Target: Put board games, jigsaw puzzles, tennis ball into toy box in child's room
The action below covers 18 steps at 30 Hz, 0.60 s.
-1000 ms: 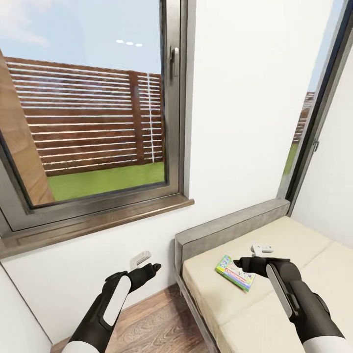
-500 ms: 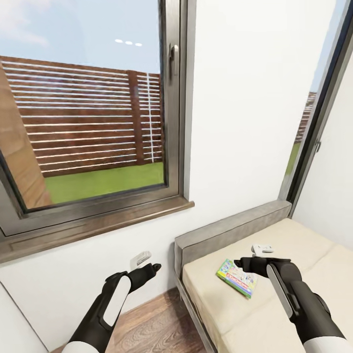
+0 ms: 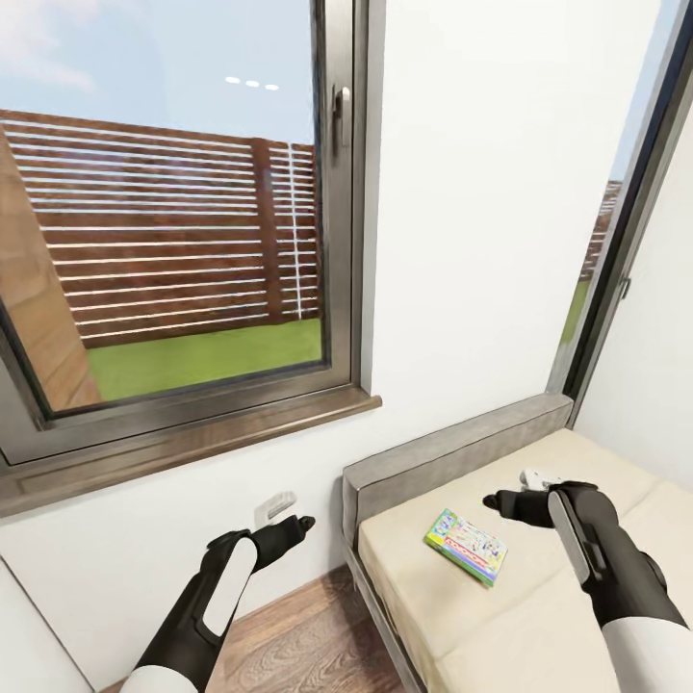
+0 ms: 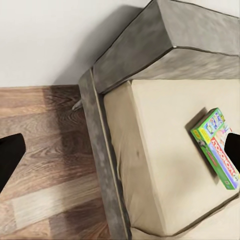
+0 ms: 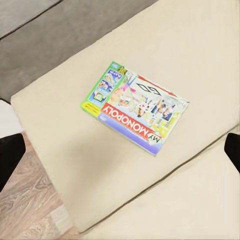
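Observation:
One board game [image 3: 467, 547], a flat Monopoly box with a red band and green edge, lies flat on the beige mattress of the bed [image 3: 587, 452] near its grey headboard corner. It also shows in the left wrist view [image 4: 217, 147] and the right wrist view [image 5: 135, 107]. My right gripper [image 3: 520, 489] hovers open above the mattress, just right of and beyond the box, and holds nothing. The right wrist view has its dark fingertips [image 5: 10, 157] at the frame edges. My left gripper [image 3: 287, 517] hangs open and empty over the floor, left of the bed frame.
A large dark-framed window [image 3: 192, 241] with a brown sill [image 3: 192, 438] fills the wall ahead. A second glazed opening [image 3: 626, 241] stands at the right behind the bed. A wood-plank floor [image 3: 298, 635] strip lies between the white wall and the grey bed frame [image 4: 100, 150].
My right gripper has moved right and slightly up, off the Monopoly box, which now shows whole. The left arm has stayed put. The view shifted a little.

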### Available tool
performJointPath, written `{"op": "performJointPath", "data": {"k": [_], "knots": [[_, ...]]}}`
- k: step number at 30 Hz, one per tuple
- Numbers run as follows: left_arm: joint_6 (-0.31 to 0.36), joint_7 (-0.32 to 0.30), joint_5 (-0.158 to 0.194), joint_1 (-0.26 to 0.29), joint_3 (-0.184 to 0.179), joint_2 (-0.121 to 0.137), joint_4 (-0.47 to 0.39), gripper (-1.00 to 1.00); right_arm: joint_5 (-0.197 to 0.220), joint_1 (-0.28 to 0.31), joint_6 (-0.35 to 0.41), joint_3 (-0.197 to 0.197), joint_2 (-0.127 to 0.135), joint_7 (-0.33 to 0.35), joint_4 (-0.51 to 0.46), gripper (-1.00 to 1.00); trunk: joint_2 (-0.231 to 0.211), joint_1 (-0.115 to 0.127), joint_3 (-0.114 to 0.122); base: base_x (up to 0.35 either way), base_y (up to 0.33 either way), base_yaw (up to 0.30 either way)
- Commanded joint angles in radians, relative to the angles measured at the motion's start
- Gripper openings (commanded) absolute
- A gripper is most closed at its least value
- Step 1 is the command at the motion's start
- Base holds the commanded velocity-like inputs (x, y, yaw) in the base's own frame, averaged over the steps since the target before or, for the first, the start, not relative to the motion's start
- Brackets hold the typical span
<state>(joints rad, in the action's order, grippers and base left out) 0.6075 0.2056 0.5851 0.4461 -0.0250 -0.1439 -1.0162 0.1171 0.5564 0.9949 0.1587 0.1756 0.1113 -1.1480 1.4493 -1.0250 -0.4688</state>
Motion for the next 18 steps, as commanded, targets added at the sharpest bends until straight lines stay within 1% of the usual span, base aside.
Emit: {"op": "performJointPath", "data": {"k": [1,3,5,6,8,10,11,13,15,16,18], "knots": [[0.003,0.019,0.012,-0.001,-0.001,0.000,0.002,1.00,0.004,0.028,0.021,0.018,0.009,0.001,0.033,1.00,0.001,0.000,-0.001,0.000,0.000,0.000],[0.004,0.037,0.018,-0.005,0.000,-0.001,0.011,1.00,0.005,0.087,0.045,0.046,0.031,0.004,0.129,1.00,0.001,0.000,-0.001,0.000,0.000,0.000],[0.005,0.050,0.034,-0.009,0.002,-0.002,0.019,1.00,0.006,0.150,0.052,0.064,0.054,0.010,0.246,1.00,0.001,0.000,-0.001,0.000,0.000,0.000],[0.005,0.050,0.034,-0.009,0.002,-0.002,0.019,1.00,0.006,0.150,0.052,0.064,0.054,0.010,0.246,1.00,0.001,0.000,-0.001,0.000,0.000,0.000],[0.005,0.059,0.065,-0.013,0.003,-0.001,0.023,1.00,0.007,0.213,0.048,0.076,0.078,0.019,0.364,1.00,0.001,0.000,-0.001,0.000,0.000,0.000],[0.005,0.065,0.103,-0.016,0.003,-0.001,0.026,1.00,0.008,0.265,0.014,0.084,0.101,0.028,0.468,1.00,0.001,0.000,-0.001,0.000,0.000,0.000],[0.005,0.065,0.103,-0.016,0.003,-0.001,0.026,1.00,0.008,0.265,0.014,0.084,0.101,0.028,0.468,1.00,0.001,0.000,-0.001,0.000,0.000,0.000],[0.005,0.069,0.135,-0.020,0.001,-0.001,0.028,1.00,0.008,0.301,-0.029,0.089,0.121,0.035,0.547,1.00,0.001,0.000,-0.001,0.000,0.000,0.000],[0.005,0.072,0.156,-0.024,0.000,-0.002,0.029,1.00,0.008,0.324,-0.062,0.092,0.134,0.039,0.598,1.00,0.001,0.000,-0.001,0.000,0.000,0.000],[0.005,0.072,0.156,-0.024,0.000,-0.002,0.029,1.00,0.008,0.324,-0.062,0.092,0.134,0.039,0.598,1.00,0.001,0.000,-0.001,0.000,0.000,0.000],[0.005,0.073,0.171,-0.026,-0.002,-0.003,0.030,1.00,0.008,0.339,-0.084,0.094,0.143,0.042,0.631,1.00,0.001,0.000,-0.001,0.000,0.000,0.000]]}}
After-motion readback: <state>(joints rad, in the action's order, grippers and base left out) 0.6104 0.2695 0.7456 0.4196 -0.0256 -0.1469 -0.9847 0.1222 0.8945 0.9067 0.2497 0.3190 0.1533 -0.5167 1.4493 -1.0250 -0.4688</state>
